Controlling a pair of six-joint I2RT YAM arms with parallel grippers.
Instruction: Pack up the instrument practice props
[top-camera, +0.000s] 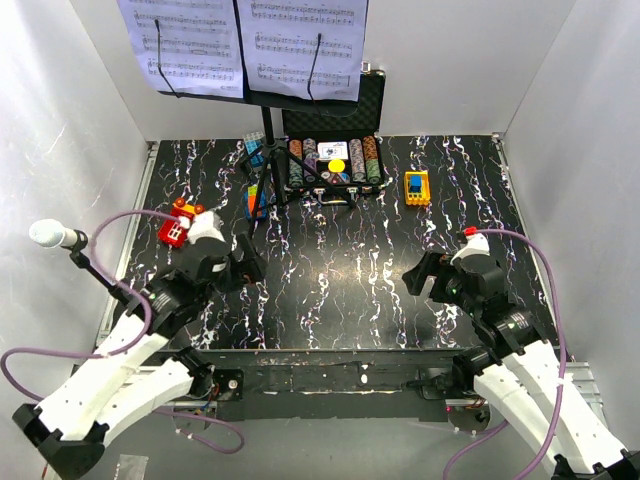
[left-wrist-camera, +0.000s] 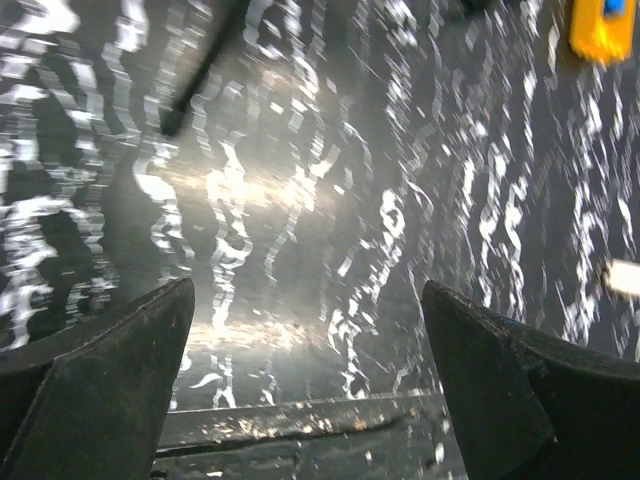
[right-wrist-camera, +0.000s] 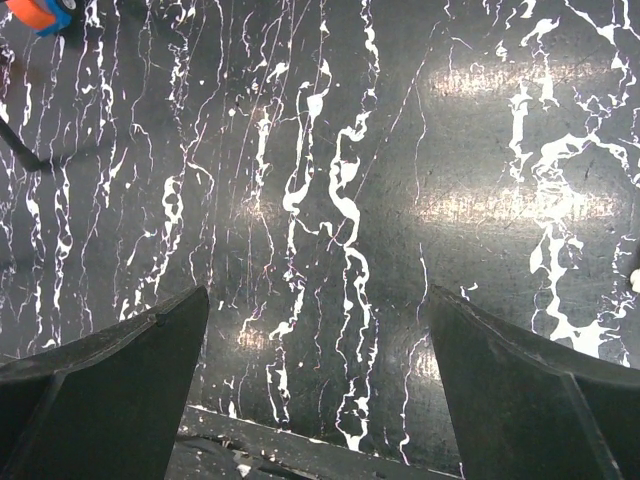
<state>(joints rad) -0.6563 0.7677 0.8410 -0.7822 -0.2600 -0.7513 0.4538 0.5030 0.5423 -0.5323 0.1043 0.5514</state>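
Observation:
The black tripod music stand (top-camera: 271, 150) rises at the back of the table, its desk holding two white sheet-music pages (top-camera: 182, 42) (top-camera: 305, 45). One tripod leg (left-wrist-camera: 193, 88) shows in the left wrist view, and a leg tip (right-wrist-camera: 20, 150) at the left edge of the right wrist view. The white microphone (top-camera: 54, 235) on its black stand leans in at the far left. My left gripper (top-camera: 245, 264) (left-wrist-camera: 305, 295) hangs open over bare tabletop, nothing between its fingers. My right gripper (top-camera: 419, 273) (right-wrist-camera: 318, 300) is open too, over bare tabletop at the right.
An open black case of poker chips (top-camera: 333, 152) stands behind the stand's legs. A yellow toy (top-camera: 417, 187) (left-wrist-camera: 603, 28) lies to its right, a red toy (top-camera: 176, 229) near the left arm, and coloured blocks (top-camera: 257, 200) by the tripod. White walls enclose the table.

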